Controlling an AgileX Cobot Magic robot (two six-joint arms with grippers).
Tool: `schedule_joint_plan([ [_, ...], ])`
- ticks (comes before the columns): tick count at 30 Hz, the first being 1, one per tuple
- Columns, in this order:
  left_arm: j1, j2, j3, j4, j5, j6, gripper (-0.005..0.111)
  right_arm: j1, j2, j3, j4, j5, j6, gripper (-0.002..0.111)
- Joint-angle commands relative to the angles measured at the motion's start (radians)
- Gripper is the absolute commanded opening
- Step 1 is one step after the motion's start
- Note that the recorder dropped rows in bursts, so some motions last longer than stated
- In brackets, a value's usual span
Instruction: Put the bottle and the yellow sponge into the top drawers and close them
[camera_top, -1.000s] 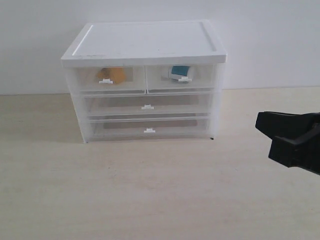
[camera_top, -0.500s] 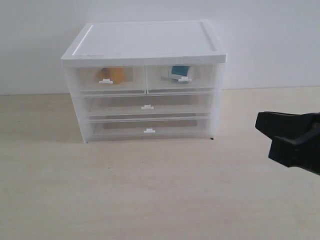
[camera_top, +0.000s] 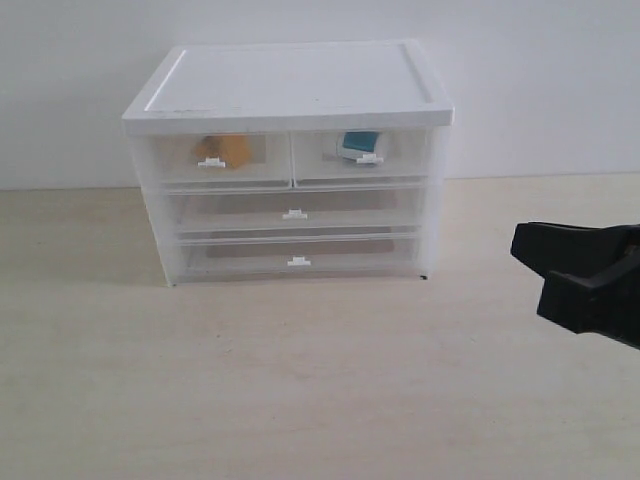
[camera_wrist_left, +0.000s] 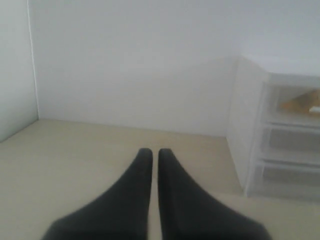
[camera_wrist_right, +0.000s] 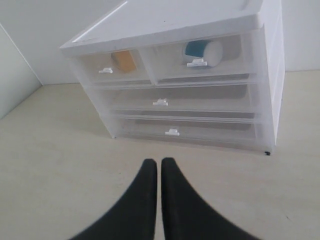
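The bottle (camera_top: 358, 144) lies inside the top drawer on the right of the exterior view (camera_top: 408, 158), and the yellow sponge (camera_top: 226, 149) sits inside its neighbour on the left (camera_top: 172, 160). Both top drawers look pushed in flush with the cabinet (camera_top: 290, 85), so I judge the task to be at its end, with nothing left to carry. The next move calls at most for a check that both fronts are fully home, and for the arms to keep off the cabinet. Count: one bottle, one sponge, two top drawers, two full-width drawers (camera_top: 295, 222) below them, four small white handles and one cabinet on the worktop (camera_top: 300, 390). There are two claws. The right claw (camera_wrist_right: 159, 163) is closed on nothing and hangs well apart from the cabinet front. The left claw (camera_wrist_left: 155, 153) is likewise closed and empty, off beside the cabinet's sponge end.
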Motion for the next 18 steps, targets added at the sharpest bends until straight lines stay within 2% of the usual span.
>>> schedule_joint_plan([
  [1, 0.003, -0.004, 0.004, 0.006, 0.107, 0.036, 0.004, -0.002, -0.004, 0.002, -0.006, -0.011, -0.006, 0.000],
  [6, 0.003, -0.004, 0.004, 0.002, 0.228, 0.030, 0.004, -0.002, -0.004, 0.002, -0.006, -0.014, -0.006, 0.000],
  [10, 0.003, -0.004, 0.004, -0.001, 0.228, 0.016, 0.004, -0.002, -0.004, 0.002, -0.006, -0.014, -0.006, 0.000],
  [11, 0.003, -0.004, 0.004, 0.032, 0.223, 0.016, 0.004, -0.002, -0.004, 0.002, -0.006, -0.014, -0.006, 0.000],
  [12, 0.003, -0.004, 0.004, 0.170, 0.219, 0.016, 0.004, -0.002, -0.004, 0.002, -0.006, -0.014, -0.006, 0.000],
  [14, 0.003, -0.004, 0.004, 0.315, 0.213, 0.016, 0.004, -0.002, -0.004, 0.002, -0.006, -0.014, -0.006, 0.000],
  [16, 0.003, -0.004, 0.004, 0.301, 0.213, 0.016, 0.004, -0.002, -0.004, 0.002, -0.006, -0.014, -0.006, 0.000],
  [18, 0.003, -0.004, 0.004, 0.212, 0.213, 0.016, 0.004, -0.002, -0.004, 0.002, -0.006, -0.014, -0.006, 0.000],
])
